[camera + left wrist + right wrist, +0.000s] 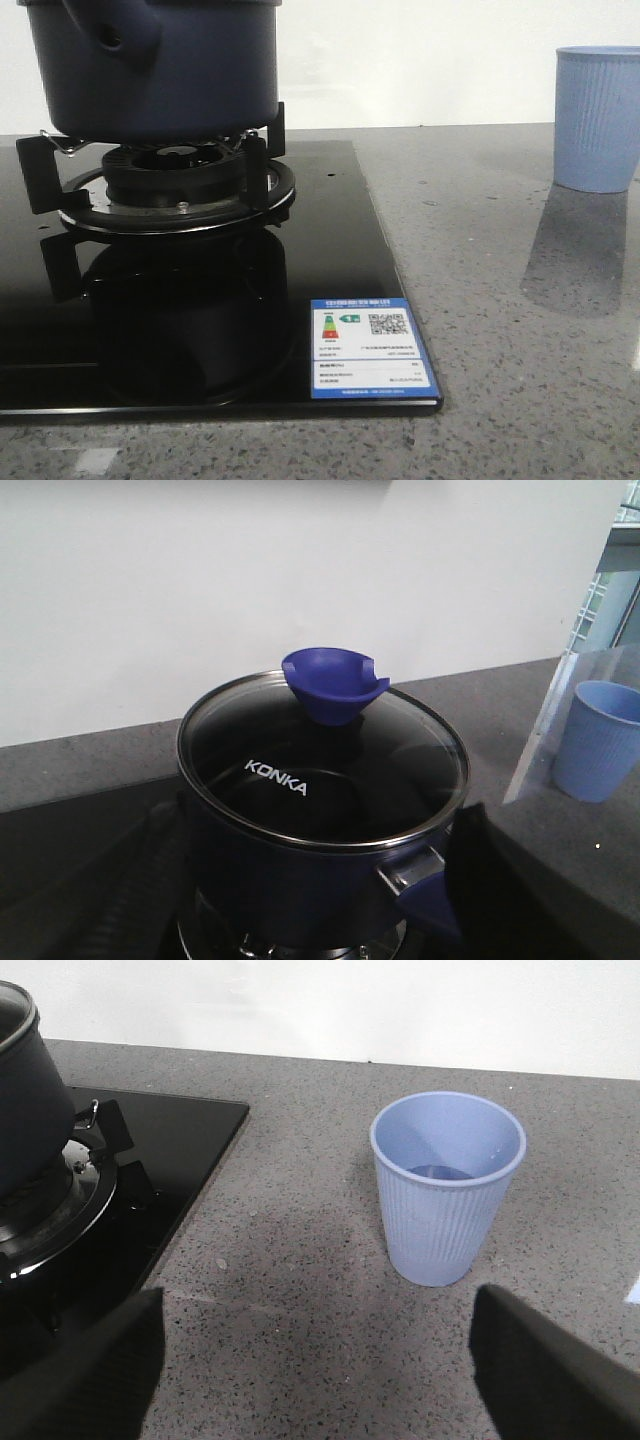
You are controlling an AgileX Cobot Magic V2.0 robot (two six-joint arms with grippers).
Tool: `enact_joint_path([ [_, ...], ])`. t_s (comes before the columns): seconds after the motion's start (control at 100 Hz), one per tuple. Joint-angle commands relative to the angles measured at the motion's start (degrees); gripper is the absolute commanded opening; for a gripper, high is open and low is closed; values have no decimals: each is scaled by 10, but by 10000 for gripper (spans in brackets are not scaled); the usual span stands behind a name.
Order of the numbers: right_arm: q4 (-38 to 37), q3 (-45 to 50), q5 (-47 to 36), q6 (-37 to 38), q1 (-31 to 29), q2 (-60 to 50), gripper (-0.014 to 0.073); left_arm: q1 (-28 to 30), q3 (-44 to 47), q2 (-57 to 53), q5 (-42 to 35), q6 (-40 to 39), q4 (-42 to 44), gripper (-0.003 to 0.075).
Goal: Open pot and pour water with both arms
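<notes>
The dark navy pot [150,70] stands on the gas burner [180,190] of the black hob; its stubby side handle [120,40] faces the front camera. In the left wrist view the pot [300,870] wears a glass lid [320,770] with a blue knob [333,683]. My left gripper [320,900] is open, its fingers [480,880] spread on either side of the pot's near wall. My right gripper [315,1370] is open and empty above bare counter, short of the pale blue ribbed cup [447,1188]. Neither gripper shows in the front view.
The black glass hob [330,260] carries an energy label [368,348] at its front right corner. The cup [597,118] stands on the grey speckled counter [500,300] to the right of the hob. A white wall runs behind.
</notes>
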Motion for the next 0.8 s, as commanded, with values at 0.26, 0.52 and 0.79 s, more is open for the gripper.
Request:
enact_joint_path([
  [0.26, -4, -20, -41, -5, 2, 2, 571, -69, -79, 160, -146, 14, -13, 524],
  [0.52, -4, -20, -40, -5, 2, 2, 571, -69, -148, 269, -150, 14, -13, 563],
  [0.79, -4, -20, -40, -5, 2, 2, 571, -69, -207, 339, -153, 14, -13, 563],
])
